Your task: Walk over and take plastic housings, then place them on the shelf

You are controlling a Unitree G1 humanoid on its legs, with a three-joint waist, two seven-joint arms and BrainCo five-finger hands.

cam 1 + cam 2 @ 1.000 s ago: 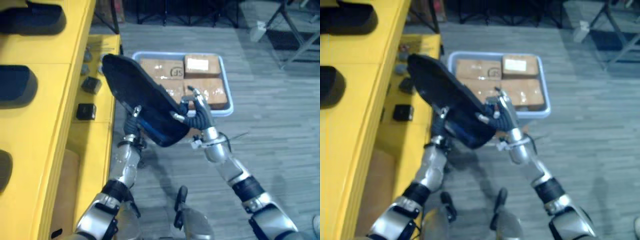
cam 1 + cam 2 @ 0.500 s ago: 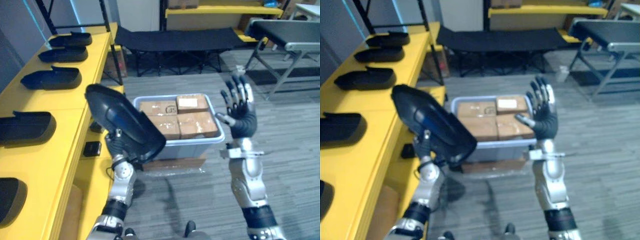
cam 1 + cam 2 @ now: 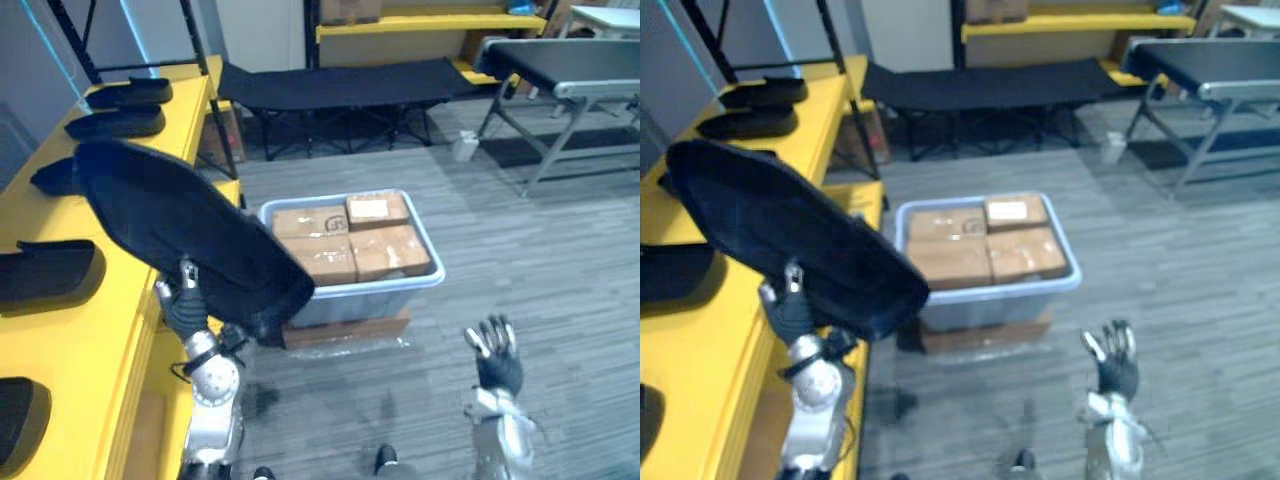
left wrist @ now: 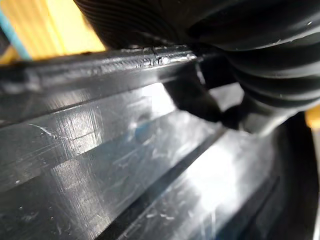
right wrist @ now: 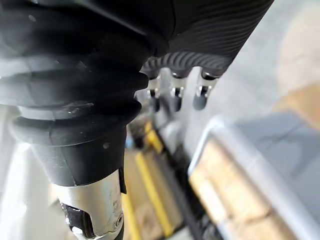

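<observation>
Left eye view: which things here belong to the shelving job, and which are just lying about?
Job: large black plastic housing gripped in the left hand; yellow shelf; black housings on it; open right hand.
Lying about: pale blue bin of brown cardboard boxes; black folding cot; grey-framed table.

a factory or warehouse floor: left of the grey bin (image 3: 424,284) of cardboard boxes (image 3: 350,245), a yellow shelf (image 3: 70,340) carries rowed black plastic housings (image 3: 48,272); beyond the bin, racking (image 3: 430,22).
</observation>
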